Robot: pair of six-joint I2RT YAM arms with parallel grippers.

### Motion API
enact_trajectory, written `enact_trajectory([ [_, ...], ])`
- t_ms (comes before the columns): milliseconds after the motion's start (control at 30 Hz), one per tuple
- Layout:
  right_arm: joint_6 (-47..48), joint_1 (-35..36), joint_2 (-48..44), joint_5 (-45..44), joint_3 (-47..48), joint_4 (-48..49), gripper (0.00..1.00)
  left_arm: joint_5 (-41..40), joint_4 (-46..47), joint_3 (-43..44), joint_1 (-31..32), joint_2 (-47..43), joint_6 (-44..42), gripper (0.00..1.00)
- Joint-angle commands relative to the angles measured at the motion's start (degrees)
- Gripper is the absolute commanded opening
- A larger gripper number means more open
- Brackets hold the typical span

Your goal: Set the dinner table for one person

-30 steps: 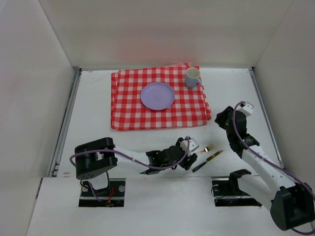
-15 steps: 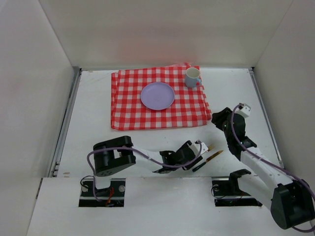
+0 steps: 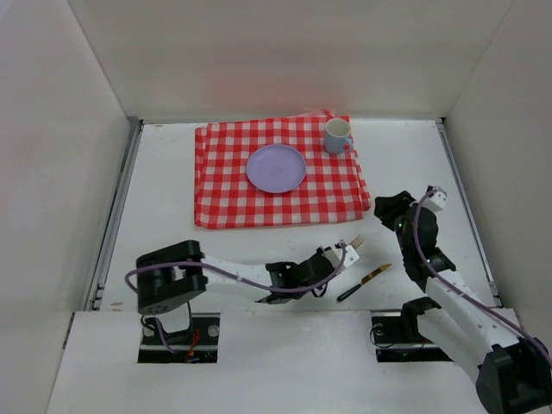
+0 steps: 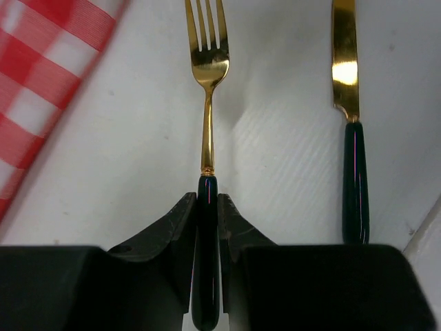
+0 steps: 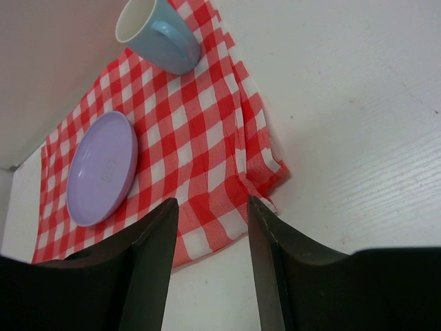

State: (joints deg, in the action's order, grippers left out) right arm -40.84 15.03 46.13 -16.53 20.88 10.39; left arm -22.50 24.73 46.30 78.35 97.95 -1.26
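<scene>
Left gripper (image 4: 207,201) clamped on fork (image 4: 207,69) handle, near cloth (image 3: 226,195) corner; I expect swivel or slip. Right gripper (image 5: 211,203) apart, empty.

I can read no text, label, brand, number or sign anywhere on the dinner table (image 3: 164,198) or on the things lying on it. The nearest thing to one is on the lilac plate (image 5: 103,169), at nine o'clock in my right wrist's view. It has a faint mark near its middle, too blurred for me to tell whether it is lettering.
</scene>
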Motion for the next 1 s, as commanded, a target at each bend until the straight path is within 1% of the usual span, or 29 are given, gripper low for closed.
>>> enact_trajectory([
  [0, -0.82, -0.57, -3.14, -1.04, -0.67, 2.61, 0.51, -4.12, 1.72, -0.95, -2.27, -10.83, -0.15, 0.09],
  [67, -0.91, -0.66, -4.38, -1.92, -1.11, 2.61, 0.51, -6.58, 1.81, -2.61, -4.38, -15.05, 1.42, 0.09],
  [167, -0.91, -0.48, -4.64, -1.48, -0.93, 2.27, 0.52, -9.57, 1.55, -6.04, -11.31, -20.95, 4.67, 0.09],
  [267, -0.82, -0.05, -2.98, -1.92, -0.67, 2.88, 0.52, -9.67, 0.76, -7.89, -23.24, -23.94, 8.71, 0.09],
  [333, -0.91, 0.22, -0.53, -1.4, -0.06, 3.14, 0.52, -8.79, 1.11, -7.98, -30.45, -23.86, 11.09, 0.09],
  [400, -0.73, 1.18, 1.59, -0.87, 0.65, 3.14, 0.52, -6.42, 1.46, -6.85, -37.41, -21.76, 12.41, 0.09],
  [467, -0.29, 2.24, 3.61, -1.48, 1.0, 3.84, 0.52, -4.49, 1.72, -4.57, -43.64, -17.55, 13.91, 0.09],
  [500, -0.12, 2.68, 4.84, -1.92, 1.09, 4.45, 0.52, -3.87, 1.55, -3.34, -45.41, -15.62, 14.0, 0.09],
  [567, 0.32, 3.38, 7.3, -2.62, 1.61, 4.99, 0.52, -2.81, 1.46, -0.79, -48.5, -10.61, 13.65, 0.08],
  [700, 0.94, 4.7, 10.56, -2.89, 2.58, 5.16, 0.51, -3.86, 1.81, 2.2, -50.96, -3.66, 10.23, 0.08],
  [833, 0.94, 4.97, 11.35, -2.45, 3.02, 5.17, 0.51, -3.78, 0.23, 3.7, -52.9, -0.22, 9.17, 0.09],
  [967, 0.94, 5.23, 10.65, -2.8, 2.67, 5.43, 0.51, -4.48, -2.4, 6.51, -53.43, 3.47, 7.33, 0.09],
])
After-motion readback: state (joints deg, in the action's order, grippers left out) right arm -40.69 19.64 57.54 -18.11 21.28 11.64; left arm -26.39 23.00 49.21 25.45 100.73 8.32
